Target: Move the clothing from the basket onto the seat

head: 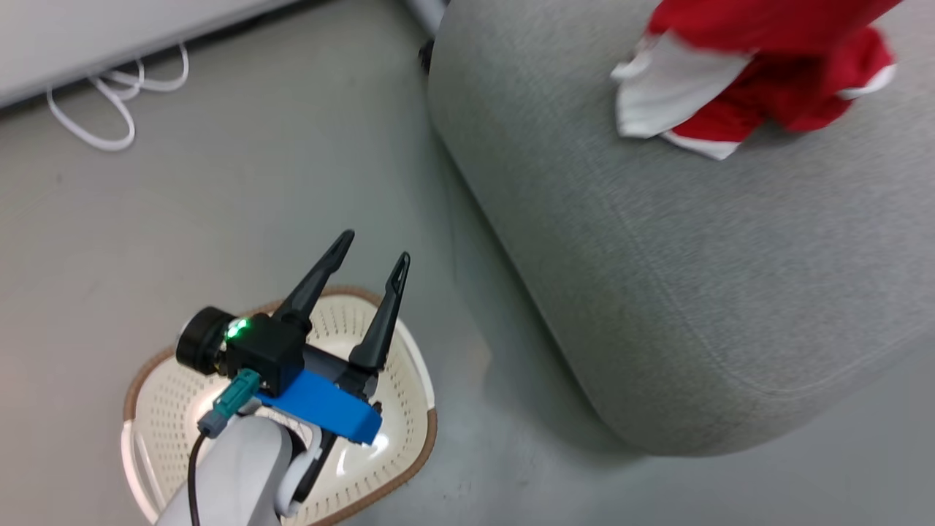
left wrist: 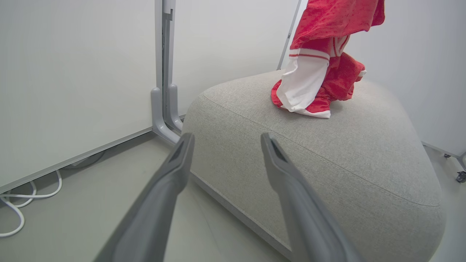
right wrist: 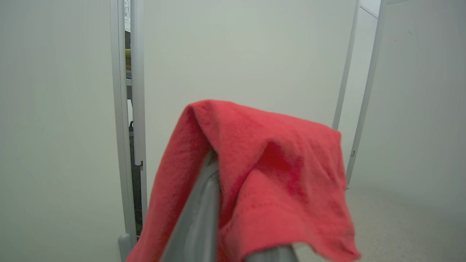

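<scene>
- The seat was a broad, light grey cushion of woven fabric with rounded corners. In the left wrist view a stitched seam ran around its side.
- The grey floor carried both the seat and the basket. A pale wall panel stood along the floor's far edge.
- The clothing was bright red soft fabric with a wide white panel and narrow white hems. Its lower folds lay bunched on the seat near the far edge, and its upper part rose off the seat out of that view.
- In the right wrist view, red cloth with a stitched hem was draped over the right gripper and hid the fingertips, so I cannot tell how those jaws stood.
- The basket, cream-white with perforated walls and a brown rim, stood on the floor well apart from the seat's near left corner. What showed of its inside was bare plastic; the left arm hid the middle.
- The left gripper hung over the basket, its two dark fingers spread apart with nothing between them.
- A white cable lay looped on the floor beside the wall panel.
</scene>
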Available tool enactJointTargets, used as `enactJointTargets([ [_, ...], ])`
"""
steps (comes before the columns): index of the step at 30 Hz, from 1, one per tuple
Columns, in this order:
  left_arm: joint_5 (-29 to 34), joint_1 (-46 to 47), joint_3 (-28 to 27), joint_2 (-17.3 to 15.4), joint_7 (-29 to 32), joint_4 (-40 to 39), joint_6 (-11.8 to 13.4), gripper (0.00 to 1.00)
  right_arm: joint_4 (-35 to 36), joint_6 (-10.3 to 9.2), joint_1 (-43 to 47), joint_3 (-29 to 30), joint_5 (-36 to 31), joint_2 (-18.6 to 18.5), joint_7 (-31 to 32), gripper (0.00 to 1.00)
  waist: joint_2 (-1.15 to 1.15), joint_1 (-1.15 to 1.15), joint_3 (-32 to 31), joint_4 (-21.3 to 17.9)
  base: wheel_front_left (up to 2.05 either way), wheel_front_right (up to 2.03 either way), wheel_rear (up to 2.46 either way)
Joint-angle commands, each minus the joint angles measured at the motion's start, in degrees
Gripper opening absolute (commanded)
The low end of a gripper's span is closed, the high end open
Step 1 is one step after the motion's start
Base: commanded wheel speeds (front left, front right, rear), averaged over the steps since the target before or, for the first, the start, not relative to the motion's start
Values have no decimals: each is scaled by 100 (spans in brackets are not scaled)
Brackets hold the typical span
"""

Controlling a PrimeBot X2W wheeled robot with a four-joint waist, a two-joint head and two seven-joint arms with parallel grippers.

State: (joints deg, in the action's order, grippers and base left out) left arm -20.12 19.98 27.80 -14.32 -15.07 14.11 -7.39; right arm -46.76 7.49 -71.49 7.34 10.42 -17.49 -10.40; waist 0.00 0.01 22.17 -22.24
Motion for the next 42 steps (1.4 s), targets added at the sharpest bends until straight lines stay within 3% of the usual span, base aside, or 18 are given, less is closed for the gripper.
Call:
enactJointTargets([
  [1, 30, 153, 22, -67, -15, -50, -10, 100, 22, 1, -172, 169, -20, -116, -38, 0, 0, -1, 511, 333, 0, 0, 0],
  [7, 89, 592, 136, -279, -15, -257, -10, 100, -5, 1, -396, 1038, -304, -605, -145, 0, 0, -1, 1181, 620, 0, 0, 0],
  [10, 115, 763, 134, -319, -15, -367, -10, 100, -206, 1, -169, 1345, -454, -670, -196, 0, 0, -1, 1457, 721, 0, 0, 0],
  [15, 159, 945, 74, -315, -15, -477, -10, 100, -646, 1, 152, 1795, -555, -539, -305, 0, 0, -1, 1745, 866, 0, 0, 0],
  [24, 123, 943, 28, -184, -15, -453, -10, 100, -1153, 1, 548, 2070, -990, -451, -440, 0, 0, -1, 1717, 1044, 0, 0, 0],
  [25, 117, 933, 15, -163, -15, -439, -10, 100, -1168, 1, 578, 2094, -1026, -432, -443, 21, 0, -1, 1692, 1056, 0, 0, 0],
  [26, 110, 920, 2, -145, -15, -427, -10, 100, -1173, 1, 611, 2101, -1064, -414, -445, 54, 0, -1, 1664, 1065, 0, 0, 0],
  [27, 112, 903, -3, -128, -15, -411, -10, 100, -1171, 1, 641, 2108, -1096, -404, -455, 99, 0, -1, 1631, 1073, 0, 0, 0],
  [35, -3, 629, -78, 128, -15, -240, -10, 100, -971, 1, 1163, 1916, -1387, -350, -482, 100, 0, -1, 940, 1203, 0, 0, 0],
  [42, -78, 93, -344, 368, -15, -65, -10, 100, -485, 1, 2112, 1507, -1405, -61, -486, 100, 0, -1, -8, 1290, 0, 0, 0],
])
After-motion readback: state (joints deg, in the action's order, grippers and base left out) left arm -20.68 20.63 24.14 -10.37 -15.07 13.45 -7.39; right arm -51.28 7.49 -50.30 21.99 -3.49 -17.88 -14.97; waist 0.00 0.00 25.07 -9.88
